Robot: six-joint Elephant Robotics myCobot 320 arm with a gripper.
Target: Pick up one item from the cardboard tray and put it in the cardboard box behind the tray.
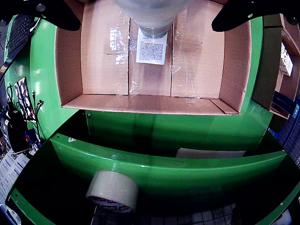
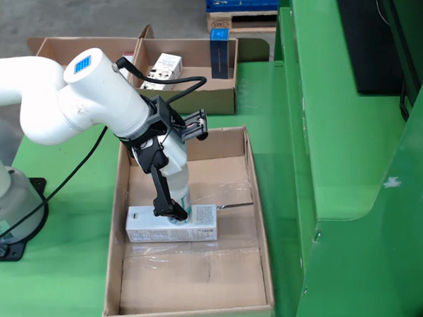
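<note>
In the side view my gripper (image 2: 179,206) reaches down into the open cardboard tray (image 2: 259,225) with its white suction tool upright between its fingers. The tool's foot meets a white carton (image 2: 193,233) that lies flat on the tray floor. In the view that rides on the gripper, the tool (image 1: 151,14) fills the top middle. The black fingers (image 1: 51,14) stand apart from it on both sides, so the gripper (image 1: 146,23) looks open. A printed white rectangle (image 1: 151,47), probably the carton's end, shows beyond the tool inside the tray (image 1: 234,61). Behind the tray stands the cardboard box (image 2: 200,97).
A white packet (image 2: 163,64) and a dark item (image 2: 220,56) lie in the box. A tall green machine body (image 2: 339,151) borders the tray's right side. A roll of tape (image 1: 112,191) sits on a curved green ledge (image 1: 164,164). The arm's base (image 2: 4,197) is at far left.
</note>
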